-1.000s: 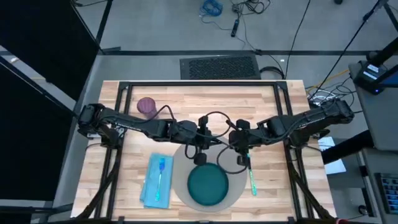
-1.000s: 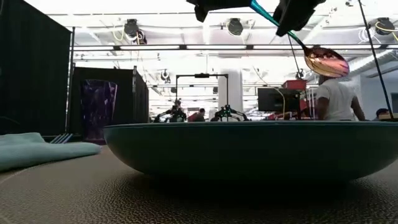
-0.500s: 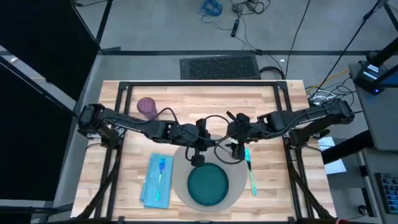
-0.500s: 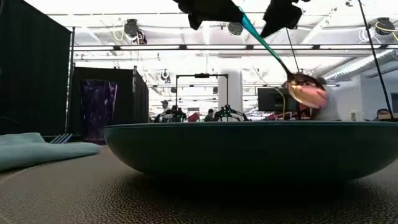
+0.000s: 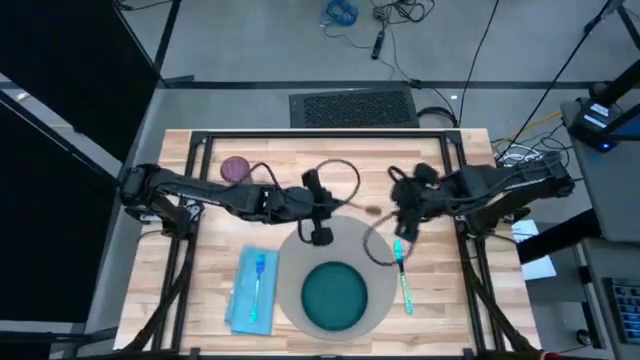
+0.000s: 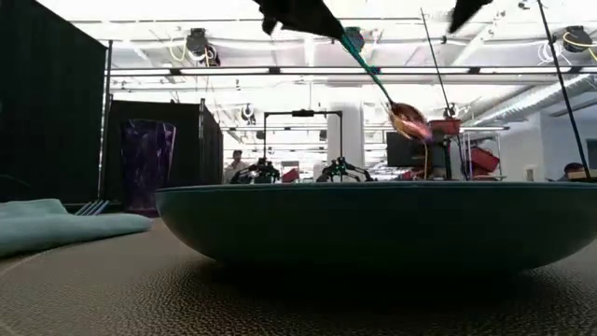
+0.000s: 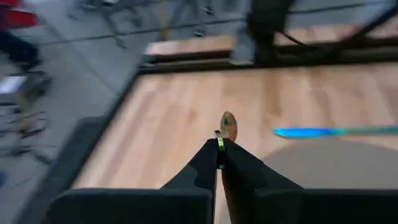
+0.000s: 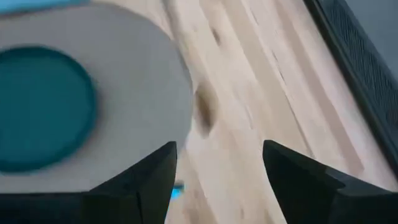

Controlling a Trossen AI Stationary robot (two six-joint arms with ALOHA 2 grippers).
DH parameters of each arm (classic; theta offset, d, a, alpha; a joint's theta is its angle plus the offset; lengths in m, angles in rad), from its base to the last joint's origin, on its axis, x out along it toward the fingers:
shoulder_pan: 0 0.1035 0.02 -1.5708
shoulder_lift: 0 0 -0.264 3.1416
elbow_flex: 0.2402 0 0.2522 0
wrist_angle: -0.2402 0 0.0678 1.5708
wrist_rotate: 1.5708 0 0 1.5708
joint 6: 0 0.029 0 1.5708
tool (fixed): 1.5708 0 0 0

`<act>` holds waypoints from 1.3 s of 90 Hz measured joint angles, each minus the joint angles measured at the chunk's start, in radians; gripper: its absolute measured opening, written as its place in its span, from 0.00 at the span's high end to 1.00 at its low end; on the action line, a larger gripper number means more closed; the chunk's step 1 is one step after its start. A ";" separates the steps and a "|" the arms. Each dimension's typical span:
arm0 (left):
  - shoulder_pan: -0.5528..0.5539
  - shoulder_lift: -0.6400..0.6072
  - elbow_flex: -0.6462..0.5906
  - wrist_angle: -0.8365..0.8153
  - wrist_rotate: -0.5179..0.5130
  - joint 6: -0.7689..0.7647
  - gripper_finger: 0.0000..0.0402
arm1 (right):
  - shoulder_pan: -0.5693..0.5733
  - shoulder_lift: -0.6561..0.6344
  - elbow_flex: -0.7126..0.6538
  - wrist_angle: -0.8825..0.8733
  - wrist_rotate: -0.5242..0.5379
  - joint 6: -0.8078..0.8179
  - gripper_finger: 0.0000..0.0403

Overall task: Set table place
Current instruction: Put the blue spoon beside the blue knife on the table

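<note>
Left gripper [image 7: 219, 163] pinched on spoon [image 7: 227, 125], bowl ahead of fingertips; grey placemat [image 5: 375, 247] below it; right gripper [image 8: 217, 163] spread, empty. Keep spoon level, lower beside plate [image 5: 334, 298]

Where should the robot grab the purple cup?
Probably by the middle of its side wall, coming in level. The purple cup stands upright at the table's back left, tall and round, mouth up. The left gripper is nearer but holds a spoon.
</note>
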 joint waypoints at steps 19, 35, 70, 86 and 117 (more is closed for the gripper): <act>0.001 -0.023 -0.001 0.075 -0.084 0.030 1.00 | 0.204 -0.109 -0.083 -0.048 0.128 0.265 0.46; 0.011 -0.038 -0.001 0.193 -0.174 0.066 1.00 | 0.368 -0.172 -0.258 -0.026 0.244 0.483 0.46; 0.011 -0.160 -0.034 0.511 -0.096 0.113 1.00 | 0.447 -0.209 -0.684 0.518 0.682 0.496 0.46; 0.010 -0.162 -0.197 0.880 0.063 0.106 1.00 | 0.421 -0.209 -0.776 0.903 0.946 0.238 0.46; 0.005 -0.133 -0.452 1.434 0.211 0.052 1.00 | 0.198 -0.208 -0.842 1.565 0.784 -0.374 0.46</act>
